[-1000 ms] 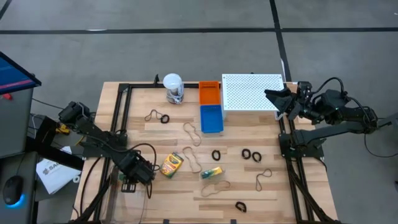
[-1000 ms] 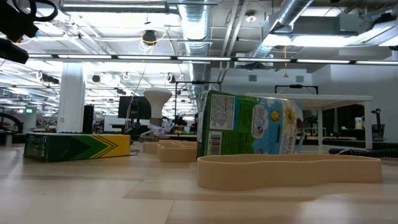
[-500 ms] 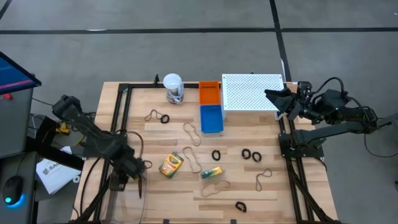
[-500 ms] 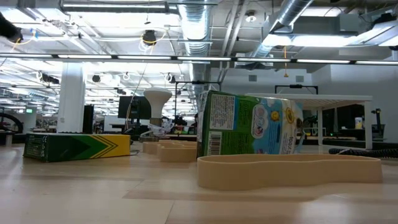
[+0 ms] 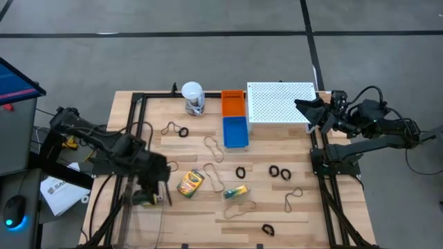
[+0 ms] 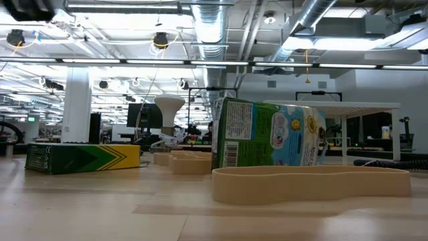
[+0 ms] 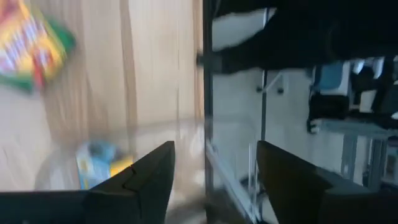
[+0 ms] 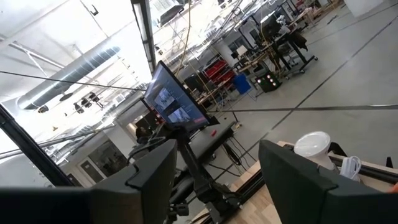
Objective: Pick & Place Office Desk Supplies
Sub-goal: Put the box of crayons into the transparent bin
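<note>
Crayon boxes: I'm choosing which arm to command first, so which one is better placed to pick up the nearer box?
Left, probably. The left gripper hangs open beside the crayon box at the table's left front. The right gripper waits open far off, by the white perforated shelf.

This is a big robot lab inside a large open building. The ceiling has bare silver pipes (image 6: pixel 212 27) and long rows of lights, and the floor (image 5: pixel 208 48) is plain gray concrete. Far behind the wooden table (image 5: pixel 277 207) stand more work tables, computer screens (image 8: pixel 175 102) and metal frames, like a workshop for testing machines.
</note>
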Motion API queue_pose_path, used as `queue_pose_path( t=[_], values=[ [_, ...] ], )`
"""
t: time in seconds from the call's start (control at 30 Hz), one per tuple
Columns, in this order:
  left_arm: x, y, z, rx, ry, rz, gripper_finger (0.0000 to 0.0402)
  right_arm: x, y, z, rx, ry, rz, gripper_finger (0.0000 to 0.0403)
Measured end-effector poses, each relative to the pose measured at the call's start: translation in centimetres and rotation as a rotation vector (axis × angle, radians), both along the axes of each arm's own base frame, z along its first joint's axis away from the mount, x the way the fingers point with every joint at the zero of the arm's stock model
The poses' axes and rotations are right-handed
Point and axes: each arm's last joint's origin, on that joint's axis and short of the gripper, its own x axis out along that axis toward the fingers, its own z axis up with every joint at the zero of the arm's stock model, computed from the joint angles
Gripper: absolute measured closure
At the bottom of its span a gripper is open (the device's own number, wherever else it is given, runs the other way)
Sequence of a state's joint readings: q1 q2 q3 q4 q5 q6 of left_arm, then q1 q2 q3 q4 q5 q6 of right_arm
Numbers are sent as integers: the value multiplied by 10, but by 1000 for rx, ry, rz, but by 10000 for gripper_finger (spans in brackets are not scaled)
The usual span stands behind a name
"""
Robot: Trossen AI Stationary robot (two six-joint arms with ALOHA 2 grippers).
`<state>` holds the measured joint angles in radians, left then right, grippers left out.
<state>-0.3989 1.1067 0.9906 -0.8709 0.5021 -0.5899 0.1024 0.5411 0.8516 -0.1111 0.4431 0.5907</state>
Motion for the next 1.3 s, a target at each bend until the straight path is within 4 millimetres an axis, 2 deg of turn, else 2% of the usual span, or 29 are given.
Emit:
queue_pose_path(
  t=[0.1,0.23,0.33,0.43,0.53,0.7,0.87,1.1,1.3],
  values=[
    [18,10,2,24,-98,3,162,0,0,0,1,-4,0,179],
    [39,21,10,165,-251,-2,140,0,0,3,-7,-27,6,179],
    [57,25,14,252,-368,15,128,-1,1,5,-21,-45,20,179],
    [76,24,13,265,-423,37,118,-1,1,6,-24,-61,27,179],
    [96,16,10,275,-441,36,112,-1,2,7,-35,-65,73,179],
    [130,-9,4,377,-460,27,107,-1,4,7,-65,-67,133,179],
    [156,-33,-7,470,-446,128,107,-5,5,10,-112,-88,187,179],
    [180,-63,-37,461,-438,278,107,-18,5,12,-135,-125,198,179],
    [189,-70,-67,540,-379,343,107,-28,3,13,-144,-147,192,179]
  ],
)
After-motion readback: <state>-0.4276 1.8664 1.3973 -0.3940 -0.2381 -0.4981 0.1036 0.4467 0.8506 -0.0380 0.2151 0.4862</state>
